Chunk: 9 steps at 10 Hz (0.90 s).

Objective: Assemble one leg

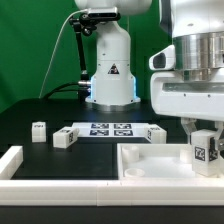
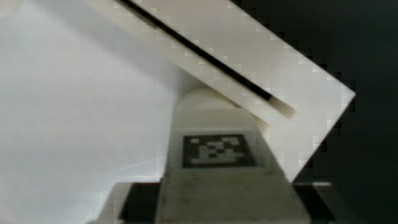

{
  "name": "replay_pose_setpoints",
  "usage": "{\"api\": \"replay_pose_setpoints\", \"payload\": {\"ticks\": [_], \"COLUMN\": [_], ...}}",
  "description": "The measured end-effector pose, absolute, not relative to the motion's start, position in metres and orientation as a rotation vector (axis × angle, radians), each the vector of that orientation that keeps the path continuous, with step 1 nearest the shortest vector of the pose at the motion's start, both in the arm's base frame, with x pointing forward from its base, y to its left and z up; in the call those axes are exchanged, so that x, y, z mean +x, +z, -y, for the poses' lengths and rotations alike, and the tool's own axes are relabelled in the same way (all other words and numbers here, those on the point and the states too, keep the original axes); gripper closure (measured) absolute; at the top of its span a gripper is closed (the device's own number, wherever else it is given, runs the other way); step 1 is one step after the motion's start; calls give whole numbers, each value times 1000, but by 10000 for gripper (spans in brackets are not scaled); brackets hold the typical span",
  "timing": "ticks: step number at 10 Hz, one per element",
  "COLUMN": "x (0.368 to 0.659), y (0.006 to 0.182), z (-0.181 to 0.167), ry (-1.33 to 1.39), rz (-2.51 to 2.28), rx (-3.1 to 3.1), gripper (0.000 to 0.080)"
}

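My gripper (image 1: 206,138) is shut on a leg (image 1: 207,148), a small white post with a black-and-white tag, at the exterior view's right. It holds the leg upright in a corner of the large white square tray-like part (image 1: 140,170). In the wrist view the leg (image 2: 219,150) fills the space between my dark fingers (image 2: 146,200), tag facing the camera, in a corner of the tray-like part (image 2: 89,110). Three more legs lie on the black table: one (image 1: 39,130), one (image 1: 64,138) and one (image 1: 155,134).
The marker board (image 1: 108,129) lies flat mid-table behind the tray-like part. A long white rail (image 1: 12,160) runs along the front at the exterior view's left. The arm's white base (image 1: 110,65) stands at the back before a green backdrop.
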<state>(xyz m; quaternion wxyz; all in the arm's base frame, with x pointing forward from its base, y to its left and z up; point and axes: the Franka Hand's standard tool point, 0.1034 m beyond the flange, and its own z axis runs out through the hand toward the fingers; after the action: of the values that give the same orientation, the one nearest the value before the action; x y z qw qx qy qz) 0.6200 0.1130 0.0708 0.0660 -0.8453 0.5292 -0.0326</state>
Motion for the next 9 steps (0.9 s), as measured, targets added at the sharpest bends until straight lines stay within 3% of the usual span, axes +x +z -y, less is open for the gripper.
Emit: {"api": "replay_pose_setpoints", "payload": {"ticks": [5, 9], "x": [620, 620], "y": [69, 69], "z": [-117, -117], "ry": [-35, 19], "rz": [-2273, -2470], "rx": [-1894, -1593], "gripper": [508, 508]}}
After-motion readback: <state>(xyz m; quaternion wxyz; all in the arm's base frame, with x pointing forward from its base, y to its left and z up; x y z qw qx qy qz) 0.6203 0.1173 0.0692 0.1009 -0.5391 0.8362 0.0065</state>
